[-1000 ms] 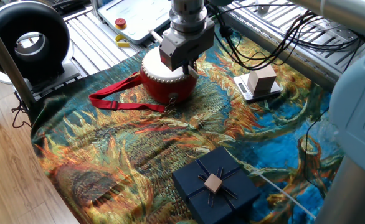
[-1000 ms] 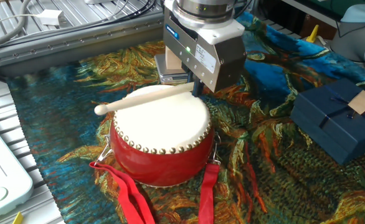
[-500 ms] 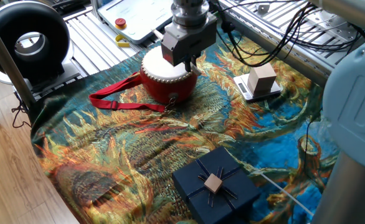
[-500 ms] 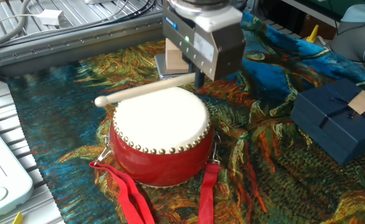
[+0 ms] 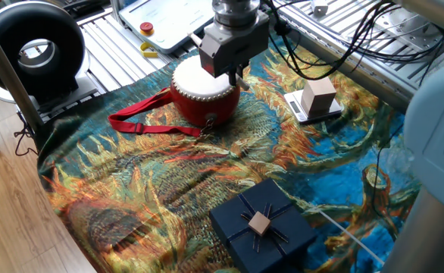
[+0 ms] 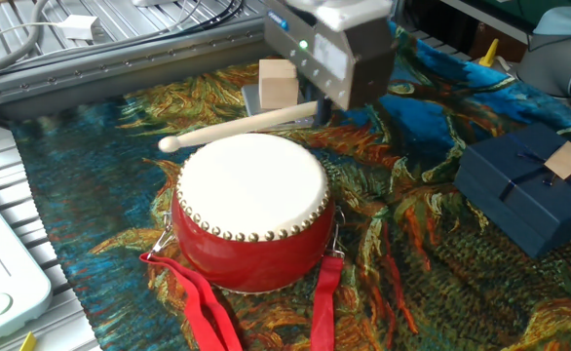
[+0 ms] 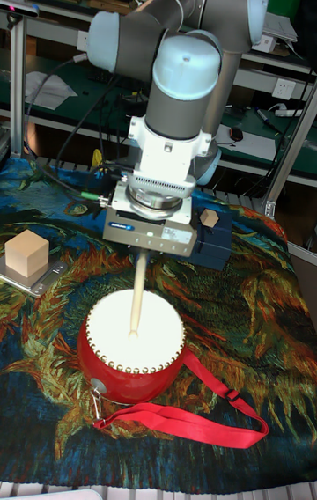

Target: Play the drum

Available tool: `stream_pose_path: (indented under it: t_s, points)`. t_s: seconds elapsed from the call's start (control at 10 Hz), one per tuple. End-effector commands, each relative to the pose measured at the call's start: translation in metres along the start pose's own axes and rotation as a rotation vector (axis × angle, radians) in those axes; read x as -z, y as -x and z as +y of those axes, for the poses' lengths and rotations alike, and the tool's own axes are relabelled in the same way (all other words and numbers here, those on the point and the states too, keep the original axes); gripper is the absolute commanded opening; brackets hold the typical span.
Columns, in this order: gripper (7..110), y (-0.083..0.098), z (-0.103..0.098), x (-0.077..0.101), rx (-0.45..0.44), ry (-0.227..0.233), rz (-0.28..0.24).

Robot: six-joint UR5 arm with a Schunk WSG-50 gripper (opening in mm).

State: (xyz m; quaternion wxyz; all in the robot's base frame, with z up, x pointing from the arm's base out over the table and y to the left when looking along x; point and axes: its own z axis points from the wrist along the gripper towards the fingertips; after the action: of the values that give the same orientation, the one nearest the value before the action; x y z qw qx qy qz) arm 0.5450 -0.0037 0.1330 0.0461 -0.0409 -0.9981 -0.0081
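The drum [image 6: 253, 210] has a red body, a cream skin head and a studded rim, and stands on the patterned cloth; I also see the drum [image 5: 204, 95] and the drum [image 7: 132, 350] in the two remaining views. Its red strap [image 5: 142, 121] trails to the left. My gripper [image 6: 320, 105] hangs just above the drum's right rim, shut on a pale wooden drumstick [image 6: 237, 125]. The stick is held a little above the head, its rounded tip past the far-left rim. In the tall view the gripper [image 7: 143, 252] points the drumstick [image 7: 137, 293] down over the skin.
A dark blue gift box [image 5: 261, 224] with a tan tag lies near the cloth's front edge. A wooden cube [image 5: 318, 97] sits on a small scale right of the drum. A black ring-shaped device [image 5: 32, 45] stands at far left. Cables and metal rails run behind.
The gripper has risen and shifted slightly away from the drum, lifting the drumstick off the skin head. The drum has stayed put.
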Motion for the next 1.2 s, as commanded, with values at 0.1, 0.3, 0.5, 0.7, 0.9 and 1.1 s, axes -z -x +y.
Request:
stream_pose_path:
  t_s: [0.1, 0.3, 0.5, 0.7, 0.9, 1.1]
  points:
    - [7, -0.003, 0.025, -0.010, -0.038, 0.074, 0.003]
    - [7, 0.001, 0.025, -0.026, -0.033, 0.060, -0.011]
    - [7, 0.003, 0.019, -0.031, -0.026, 0.036, -0.014]
    - [7, 0.005, 0.010, -0.039, -0.020, 0.001, -0.017]
    - [7, 0.006, 0.007, -0.048, -0.019, -0.006, -0.027]
    - [7, 0.006, 0.004, -0.049, -0.014, -0.008, -0.025]
